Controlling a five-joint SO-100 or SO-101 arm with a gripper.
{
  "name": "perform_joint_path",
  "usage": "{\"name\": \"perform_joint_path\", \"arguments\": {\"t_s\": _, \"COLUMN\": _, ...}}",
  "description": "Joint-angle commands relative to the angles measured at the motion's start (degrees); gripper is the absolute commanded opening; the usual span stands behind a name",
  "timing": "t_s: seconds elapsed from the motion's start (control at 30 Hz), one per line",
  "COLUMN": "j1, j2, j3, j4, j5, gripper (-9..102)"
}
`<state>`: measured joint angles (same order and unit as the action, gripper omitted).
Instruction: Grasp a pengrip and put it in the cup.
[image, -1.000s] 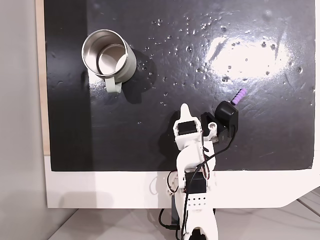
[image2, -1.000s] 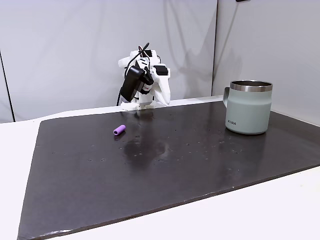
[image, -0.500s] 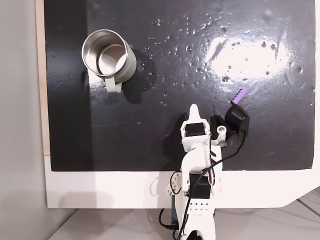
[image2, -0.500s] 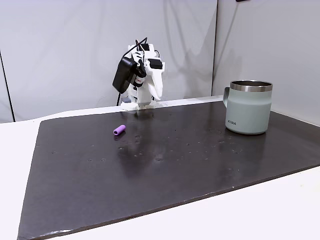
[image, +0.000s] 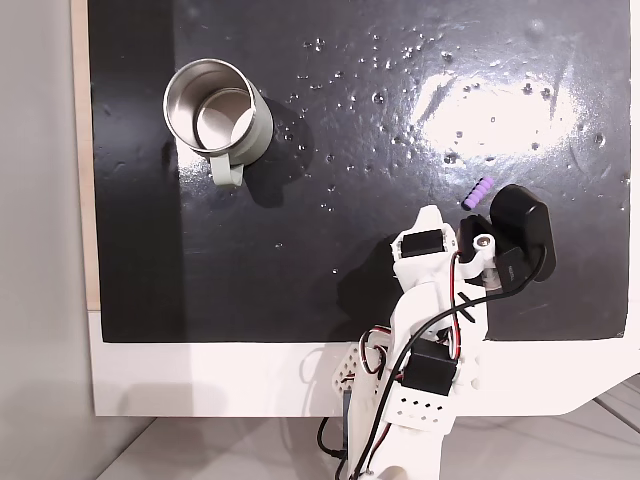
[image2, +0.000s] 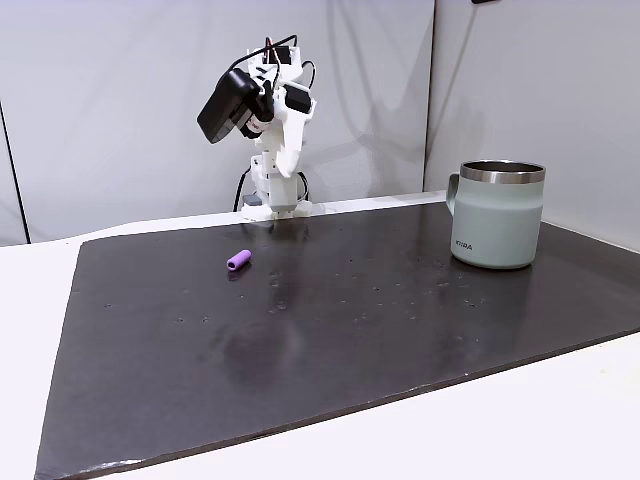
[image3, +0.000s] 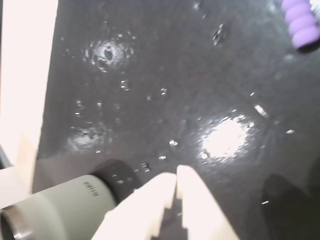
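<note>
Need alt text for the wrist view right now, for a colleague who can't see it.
The hand, fingertips together and holding nothing, hangs over a dark glossy mat. The purple pengrip lies at top right; the cup sits at bottom left.

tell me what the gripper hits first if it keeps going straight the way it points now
Probably just the bare black mat. In the wrist view the shut gripper aims at open mat, with the purple pengrip off to the upper right and the cup lower left. Depth is unclear.
</note>
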<state>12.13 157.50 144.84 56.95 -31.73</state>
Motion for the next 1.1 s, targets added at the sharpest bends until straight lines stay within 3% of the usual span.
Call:
{"name": "perform_joint_path", "arguments": {"t_s": 0.0, "j1": 4.04, "j2": -1.23, "j3": -3.34, "j4": 0.18, "j5": -8.0, "gripper": 0}}
{"name": "perform_joint_path", "arguments": {"t_s": 0.73, "j1": 16.52, "j2": -37.88, "j3": -10.99, "j4": -10.99, "j5": -29.79, "gripper": 2}}
{"name": "perform_joint_path", "arguments": {"t_s": 1.07, "j1": 18.9, "j2": -50.27, "j3": -23.47, "j4": -5.54, "j5": -39.46, "gripper": 3}}
